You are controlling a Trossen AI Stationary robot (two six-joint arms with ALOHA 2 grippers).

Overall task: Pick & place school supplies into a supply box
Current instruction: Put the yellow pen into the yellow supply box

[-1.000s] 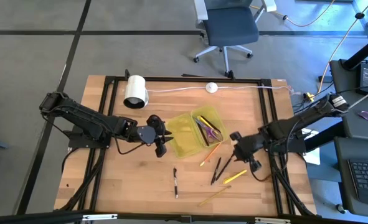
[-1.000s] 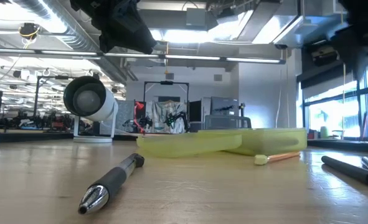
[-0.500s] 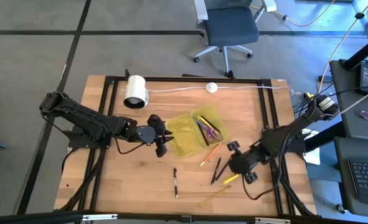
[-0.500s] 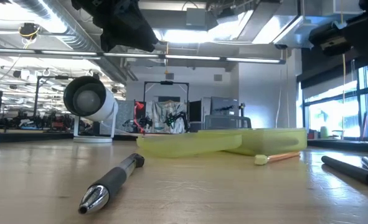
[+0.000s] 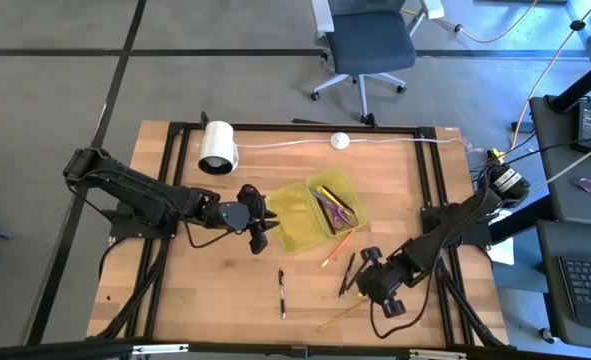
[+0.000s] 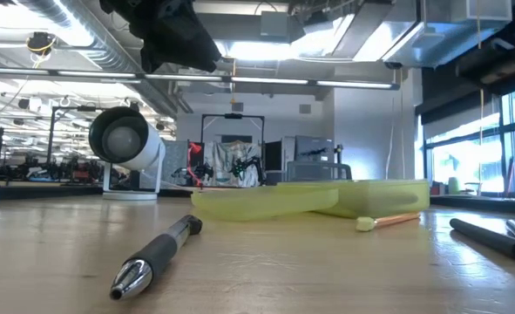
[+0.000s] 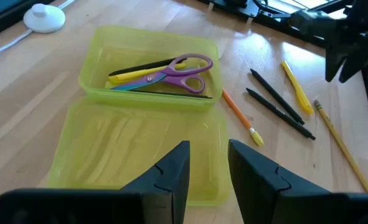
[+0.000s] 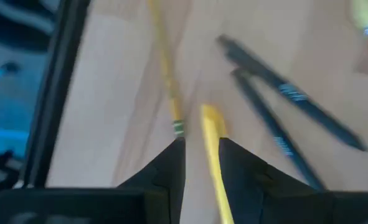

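Observation:
The yellow-green supply box (image 5: 313, 212) lies open at mid-table; its far compartment (image 7: 152, 68) holds the purple-and-blue scissors (image 7: 171, 71), a yellow pen and a black pen. On the wood to its right lie an orange pencil (image 5: 340, 243), two black pens (image 5: 349, 272), a yellow marker (image 8: 212, 146) and a yellow pencil (image 5: 343, 314). Another black pen (image 5: 281, 293) lies nearer the front. My left gripper (image 7: 207, 144) hangs open above the box's near half. My right gripper (image 5: 380, 285) is open above the yellow marker, which shows through the gap between its fingers (image 8: 201, 143).
A white lamp (image 5: 217, 147) and a small white puck (image 5: 340, 141) on a cable sit at the table's far side. Black frame rails (image 5: 430, 190) run along the table's edges. An office chair (image 5: 367, 45) stands beyond the far edge.
My right gripper has travelled from beside the box's right side toward the table's near edge and a little left, sinking slightly and rolling its wrist, and now stands over the yellow marker. The pens and the box have not moved.

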